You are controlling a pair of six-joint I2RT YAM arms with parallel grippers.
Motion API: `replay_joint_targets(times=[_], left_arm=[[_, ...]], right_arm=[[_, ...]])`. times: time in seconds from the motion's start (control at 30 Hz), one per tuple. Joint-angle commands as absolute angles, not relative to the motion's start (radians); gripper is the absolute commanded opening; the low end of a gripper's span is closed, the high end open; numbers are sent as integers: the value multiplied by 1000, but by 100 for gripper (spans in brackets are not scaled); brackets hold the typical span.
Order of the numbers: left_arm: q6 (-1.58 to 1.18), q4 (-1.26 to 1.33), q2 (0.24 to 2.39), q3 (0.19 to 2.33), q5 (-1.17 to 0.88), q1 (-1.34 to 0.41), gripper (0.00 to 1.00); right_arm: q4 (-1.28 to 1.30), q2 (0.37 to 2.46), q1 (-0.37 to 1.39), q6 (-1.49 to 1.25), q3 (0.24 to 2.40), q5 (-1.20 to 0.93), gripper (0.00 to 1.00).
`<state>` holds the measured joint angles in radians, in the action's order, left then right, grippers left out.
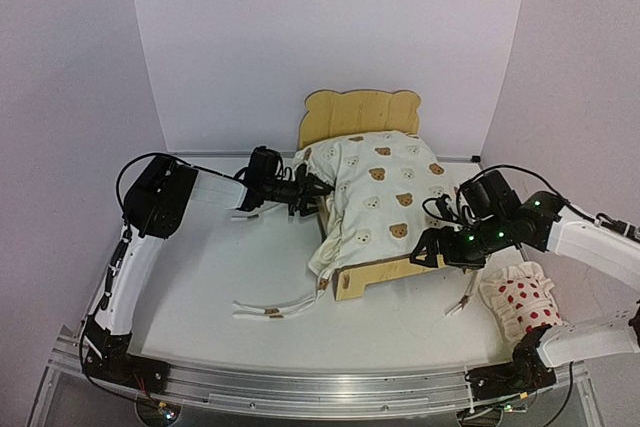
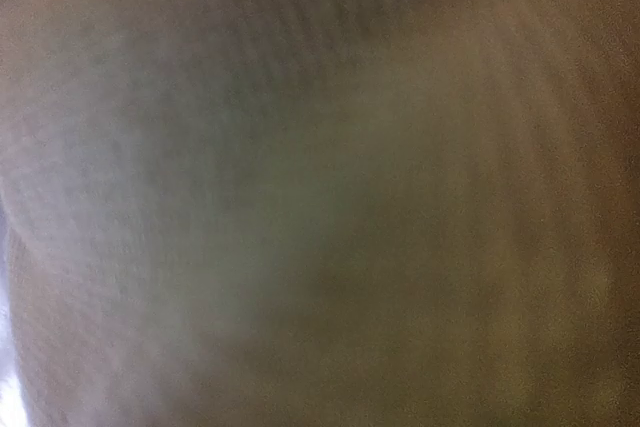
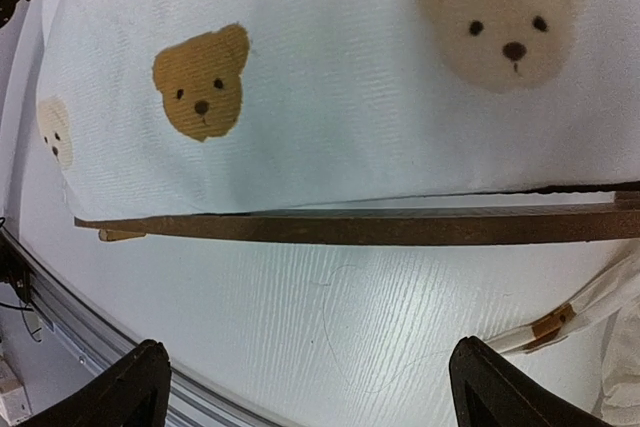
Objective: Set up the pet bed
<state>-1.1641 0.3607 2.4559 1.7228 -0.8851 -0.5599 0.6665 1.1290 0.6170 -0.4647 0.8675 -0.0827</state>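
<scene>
You are partway through, by the look of it. The pet bed point(image 1: 380, 275) stands in the middle of the surface point(image 1: 190, 267), with its headboard point(image 1: 360, 112) toward the top of the frame. The bear-print cushion point(image 1: 380, 197) already lies over it, but skewed: it bunches and hangs over the bed's lower-left corner. Its ties point(image 1: 272, 307) trail loose on the surface at lower centre-left, fastened to nothing. The red-dotted pillow point(image 1: 520, 307) lies on the surface at lower right, well apart from the bed.

Your left hand point(image 1: 318, 187) is at the cushion's left edge, touching the fabric. Its wrist view is filled with blurred cloth, so you cannot tell whether it has pinched the cushion or only presses against it, nor how wide it stands. Your right hand point(image 1: 432, 247) sits just beside the bed's lower-right corner, spread wide with nothing in it. Its wrist view shows both fingertips far apart over bare surface, with the foot-end rail point(image 3: 400, 227) and the cushion above them.

What is left, I judge, is to square the cushion inside the rails, deal with the ties, and place the pillow at the headboard end.
</scene>
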Motion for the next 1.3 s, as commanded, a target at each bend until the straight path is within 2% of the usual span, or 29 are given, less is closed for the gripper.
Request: replay_joint_targets(times=[0.0, 0.13, 0.27, 0.8, 1.27], left_arm=[[-886, 461, 2264, 1868, -850, -588, 23], [-853, 383, 2256, 1944, -833, -595, 22], [-819, 362, 2187, 1884, -799, -608, 22], [-797, 460, 1763, 1195, -566, -674, 22], [-879, 529, 1732, 888, -394, -765, 25]], right_arm=[[636, 1119, 622, -452, 851, -80, 98], [631, 1123, 621, -449, 851, -82, 98], [631, 1100, 621, -452, 844, -71, 98], [624, 1060, 621, -491, 788, -85, 98], [591, 1043, 621, -557, 702, -72, 98]])
